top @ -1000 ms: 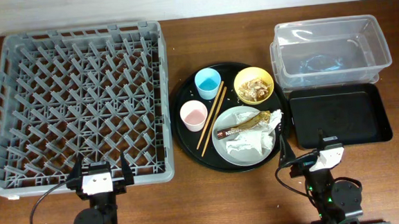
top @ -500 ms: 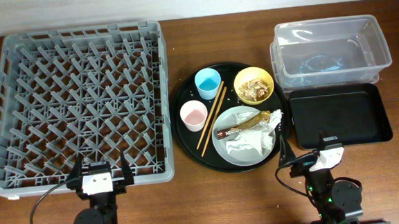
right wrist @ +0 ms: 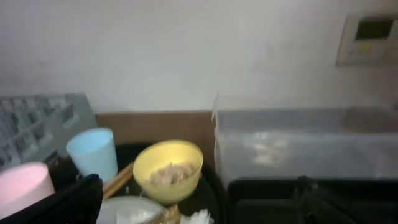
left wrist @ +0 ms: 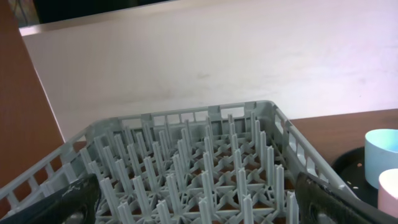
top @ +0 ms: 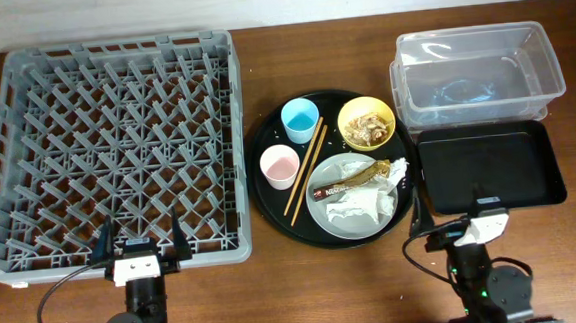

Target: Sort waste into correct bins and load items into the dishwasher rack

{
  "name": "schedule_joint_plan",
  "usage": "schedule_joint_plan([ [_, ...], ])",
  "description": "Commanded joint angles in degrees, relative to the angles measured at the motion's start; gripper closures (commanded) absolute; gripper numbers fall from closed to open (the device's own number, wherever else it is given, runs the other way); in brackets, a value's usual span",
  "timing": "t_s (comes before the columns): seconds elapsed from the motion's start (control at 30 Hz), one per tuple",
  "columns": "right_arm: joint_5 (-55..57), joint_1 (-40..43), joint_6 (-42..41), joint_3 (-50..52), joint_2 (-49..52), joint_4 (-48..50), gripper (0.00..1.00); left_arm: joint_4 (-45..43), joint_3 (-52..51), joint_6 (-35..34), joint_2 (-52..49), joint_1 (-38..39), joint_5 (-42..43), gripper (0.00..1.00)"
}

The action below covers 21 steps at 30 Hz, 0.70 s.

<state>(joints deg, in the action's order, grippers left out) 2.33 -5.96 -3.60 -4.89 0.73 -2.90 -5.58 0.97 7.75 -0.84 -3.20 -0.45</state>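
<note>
Both arms have shifted slightly at the counter's [top: 276, 292] near edge, left fingers [left wrist: 59, 202] and right fingers [right wrist: 59, 202] spread and empty, so sorting seems unstarted: napkins [top: 361, 209], wrapper [top: 354, 180] and dishes lie on the round black tray [top: 266, 198].

a plain indoor test room: wooden table [top: 277, 302] against bare white wall [left wrist: 217, 62] with a control panel [right wrist: 367, 37]
</note>
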Motion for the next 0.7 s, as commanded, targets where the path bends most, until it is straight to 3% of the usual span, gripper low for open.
schedule_joint_plan([
  [0.0,1.4,0.0,1.7,-5.5,0.2,0.5,0.02,-0.4,4.7,0.7,0.2,-0.3,1.3,0.01],
  [0.33,0.9,0.0,1.9,-26.6,20.2,-3.0,0.02,0.9,23.8,0.7,-15.8,-0.3,1.4,0.01],
  [0.57,-5.6,0.0,1.9,-47.6,42.4,-15.5,0.02,13.6,47.5,0.7,-40.3,-0.3,8.1,0.01],
  [0.67,-7.8,0.0,1.9,-59.8,52.9,-26.5,0.02,23.3,60.6,0.7,-52.5,0.8,9.7,0.01],
])
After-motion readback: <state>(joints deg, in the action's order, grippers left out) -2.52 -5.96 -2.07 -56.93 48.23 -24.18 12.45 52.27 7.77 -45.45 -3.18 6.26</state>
